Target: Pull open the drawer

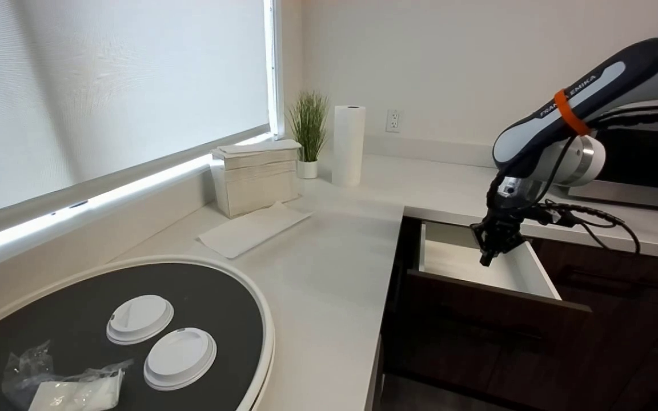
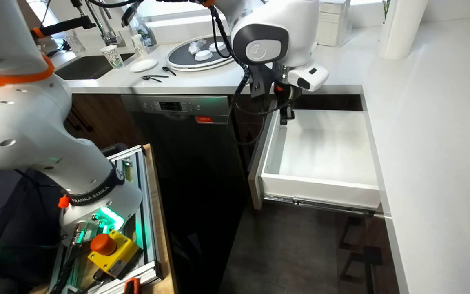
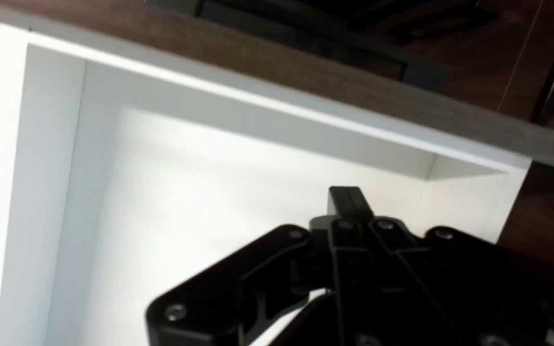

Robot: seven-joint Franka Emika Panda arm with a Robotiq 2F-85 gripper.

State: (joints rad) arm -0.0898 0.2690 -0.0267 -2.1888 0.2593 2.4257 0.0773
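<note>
The drawer [image 1: 500, 298] stands pulled out from under the white counter in both exterior views, with its dark brown front panel and pale inner box showing. Its inside [image 2: 329, 151] looks empty. My gripper [image 1: 487, 258] points down over the open box, close behind the front panel; it also shows in an exterior view [image 2: 287, 118] near the box's front corner. In the wrist view the gripper's fingertips [image 3: 350, 196] are pressed together with nothing between them, over the pale drawer floor. The drawer's front rim [image 3: 267, 98] runs across beyond them, apart from the fingers.
The white counter [image 2: 435, 134] edges the drawer. A dishwasher [image 2: 182, 122] stands at right angles to the drawer front. A dark microwave [image 1: 643, 157] stands behind the arm. A paper towel roll [image 1: 349, 145], a napkin stack [image 1: 257, 177] and a round tray [image 1: 269, 319] with lids stand on the counter.
</note>
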